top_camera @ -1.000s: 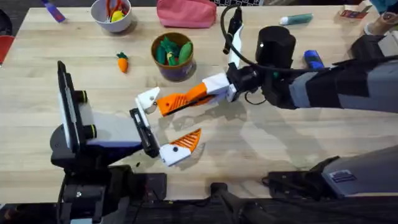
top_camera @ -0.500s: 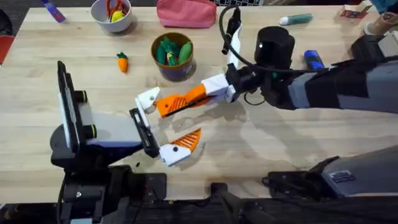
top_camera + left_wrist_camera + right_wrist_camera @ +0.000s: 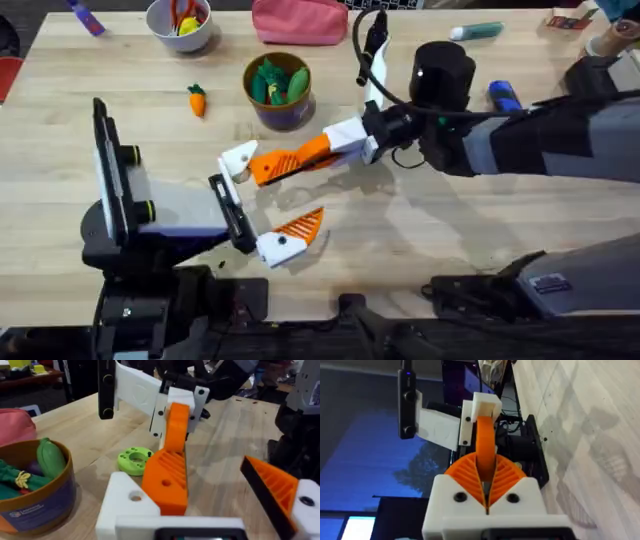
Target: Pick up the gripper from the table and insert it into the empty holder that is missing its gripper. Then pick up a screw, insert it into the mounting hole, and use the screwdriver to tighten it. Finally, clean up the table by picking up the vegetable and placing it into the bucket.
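The right claw [image 3: 345, 142] reaches across the middle of the bench [image 3: 480, 230] with its two orange ribbed pads [image 3: 507, 480] pressed together on the gripper [image 3: 292, 158], the loose orange fingertip. It pinches one end of it, so the other end sticks out free towards the left arm. That grip seems chosen to leave the mating end clear for insertion.

The left claw [image 3: 262, 205] lies low over the bench with its jaws spread wide and nothing between them. One jaw carries its orange pad [image 3: 303, 226]; the other ends in the holder [image 3: 238, 158], the bare white block with an open screw hole on top. Holding still and open like this, it offers the holder as a fixed target.

In the left wrist view the gripper [image 3: 167, 467] rests with its smooth mounting end against the side of the holder [image 3: 127, 505], touching it. Whether it is fully seated cannot be told; it looks laid alongside, so the insertion is probably in progress.

The rest waits for later steps. The vegetable [image 3: 196, 99], a toy carrot, lies on the bench just beside the bucket [image 3: 277, 90], which already holds green toy vegetables. The screwdriver [image 3: 503, 96] is partly hidden behind the right arm at the far side. A green disc [image 3: 135, 459] sits on the bench beyond the holder.
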`<action>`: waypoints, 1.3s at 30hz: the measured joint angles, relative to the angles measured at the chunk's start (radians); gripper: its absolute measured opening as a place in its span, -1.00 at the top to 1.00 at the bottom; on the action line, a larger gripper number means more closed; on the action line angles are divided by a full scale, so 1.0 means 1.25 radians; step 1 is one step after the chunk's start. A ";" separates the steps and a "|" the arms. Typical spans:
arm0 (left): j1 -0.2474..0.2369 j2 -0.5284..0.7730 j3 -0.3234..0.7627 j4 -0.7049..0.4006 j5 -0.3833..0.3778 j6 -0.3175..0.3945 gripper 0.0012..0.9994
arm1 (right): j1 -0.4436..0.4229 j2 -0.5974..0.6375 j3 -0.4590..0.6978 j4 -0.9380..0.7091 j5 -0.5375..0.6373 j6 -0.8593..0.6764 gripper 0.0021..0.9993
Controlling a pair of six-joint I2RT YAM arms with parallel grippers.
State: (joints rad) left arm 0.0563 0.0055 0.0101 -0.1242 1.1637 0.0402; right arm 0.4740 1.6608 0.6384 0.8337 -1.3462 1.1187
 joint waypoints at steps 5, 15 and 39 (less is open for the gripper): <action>0.000 0.000 0.000 0.000 0.000 -0.002 -0.97 | 0.001 0.000 0.000 0.001 0.023 0.008 0.99; 0.000 0.000 0.000 0.000 0.000 -0.010 -0.97 | 0.033 0.000 0.000 0.007 0.086 0.027 0.99; 0.000 0.000 0.000 0.000 -0.003 -0.009 -0.97 | 0.050 0.041 0.056 -0.001 0.088 0.033 0.99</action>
State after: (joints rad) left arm 0.0566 0.0051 0.0101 -0.1238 1.1603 0.0288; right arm 0.5370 1.7124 0.7088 0.8322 -1.2362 1.1606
